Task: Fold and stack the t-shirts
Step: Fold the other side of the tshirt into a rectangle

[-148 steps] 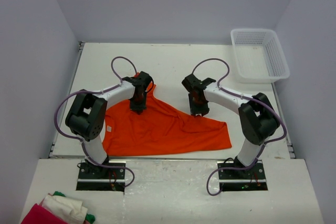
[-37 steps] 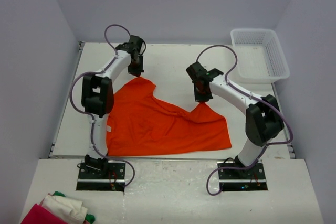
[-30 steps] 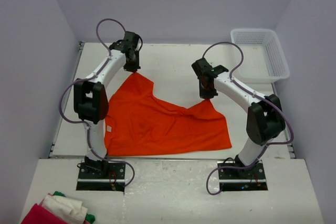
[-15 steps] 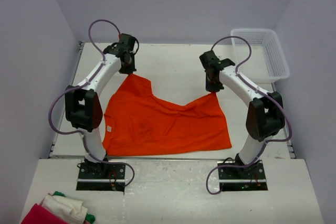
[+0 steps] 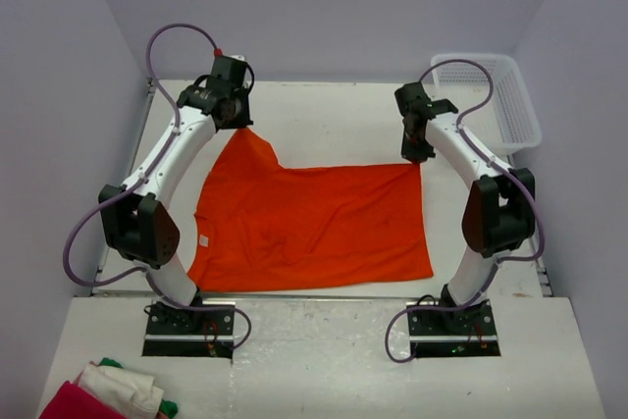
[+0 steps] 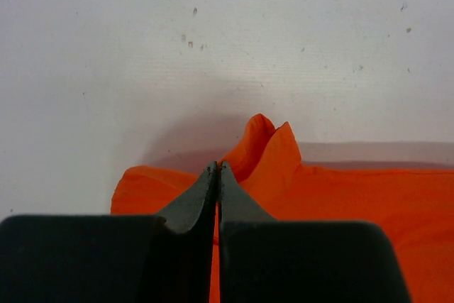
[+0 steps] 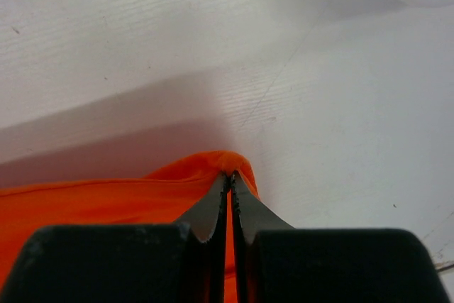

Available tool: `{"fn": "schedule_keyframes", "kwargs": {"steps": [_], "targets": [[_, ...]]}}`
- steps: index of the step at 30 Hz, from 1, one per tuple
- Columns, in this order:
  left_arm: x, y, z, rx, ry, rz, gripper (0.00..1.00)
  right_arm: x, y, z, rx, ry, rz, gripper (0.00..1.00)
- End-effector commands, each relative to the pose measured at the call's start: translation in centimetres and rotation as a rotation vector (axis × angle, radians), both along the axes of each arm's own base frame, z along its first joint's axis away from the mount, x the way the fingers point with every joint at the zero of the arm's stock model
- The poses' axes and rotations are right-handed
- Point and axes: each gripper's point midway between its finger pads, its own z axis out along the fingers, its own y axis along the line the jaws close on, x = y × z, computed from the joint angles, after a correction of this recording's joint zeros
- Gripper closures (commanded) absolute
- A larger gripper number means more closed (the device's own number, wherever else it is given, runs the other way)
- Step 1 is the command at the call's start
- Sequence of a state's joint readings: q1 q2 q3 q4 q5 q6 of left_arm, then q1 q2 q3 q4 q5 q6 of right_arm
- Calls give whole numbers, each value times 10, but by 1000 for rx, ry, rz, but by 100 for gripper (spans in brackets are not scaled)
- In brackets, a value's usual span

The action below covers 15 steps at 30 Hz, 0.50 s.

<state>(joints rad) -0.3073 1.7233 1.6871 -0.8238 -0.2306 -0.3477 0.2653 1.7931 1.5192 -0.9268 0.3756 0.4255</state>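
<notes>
From above and behind the arm bases, the top camera takes in the whole white table. Each wrist camera looks closely along its dark fingers at one corner of the bright orange cloth t-shirt, also seen from overhead.

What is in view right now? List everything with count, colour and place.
t-shirt: one, bright orange, spread across the middle of the table
basket: one, white, far right corner of the table
cloth pile: one, red, white and green, near left corner in front of the arm bases
table: one, white, under the t-shirt
left gripper: one, black, shut on the t-shirt's far left corner
right gripper: one, black, shut on the t-shirt's far right corner
</notes>
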Motion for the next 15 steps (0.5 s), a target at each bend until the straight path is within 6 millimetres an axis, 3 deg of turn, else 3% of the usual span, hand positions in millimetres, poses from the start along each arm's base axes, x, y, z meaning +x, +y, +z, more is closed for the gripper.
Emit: {"fn": "schedule_keyframes", "kwargs": {"steps": [1,15], "targets": [[-1,-1,26,-10,-80,-20,100,12,-2,6,-9,-17,3,100],[-15,0,35,6,-96,-20,100,21,-8,-2,0,-5,-18,100]]}}
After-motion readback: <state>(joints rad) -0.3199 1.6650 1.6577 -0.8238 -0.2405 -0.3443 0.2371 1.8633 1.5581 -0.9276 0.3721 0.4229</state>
